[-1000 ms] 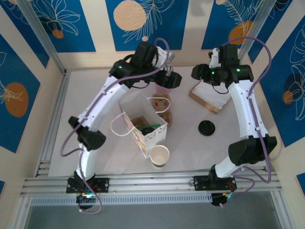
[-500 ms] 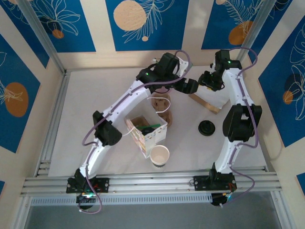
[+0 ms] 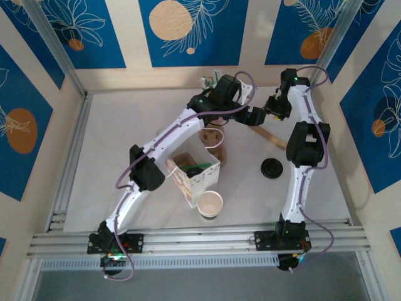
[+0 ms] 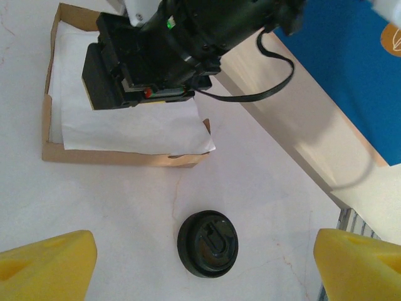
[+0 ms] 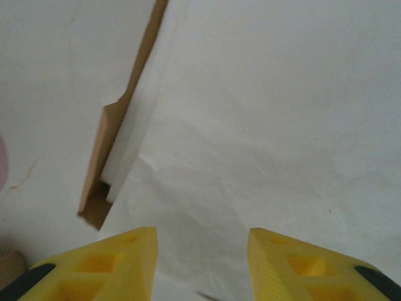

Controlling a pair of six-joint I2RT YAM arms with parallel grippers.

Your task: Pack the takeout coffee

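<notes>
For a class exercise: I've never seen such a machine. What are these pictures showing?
Two robot arms are bolted at the near edge of a table. One picture looks down from above; the other two come from cameras on the wrists, so the yellow blocks are fingertips. On it lie a paper bag, an open cup, a black lid, a cardboard carrier and a tray of white paper. The left gripper is open, aimed toward the lid; the right gripper, fingers apart, is over the tray. Neither holds anything.

Bag [image 3: 188, 177] sits mid-tabletop [image 3: 113, 163], with an open cup [image 3: 210, 204] just in front and the cup carrier [image 3: 210, 139] right behind. Off right lies a lid [image 3: 272, 168]. Behind it is the tray [image 4: 47, 125], paper sheets [image 4: 125, 128] inside.
</notes>
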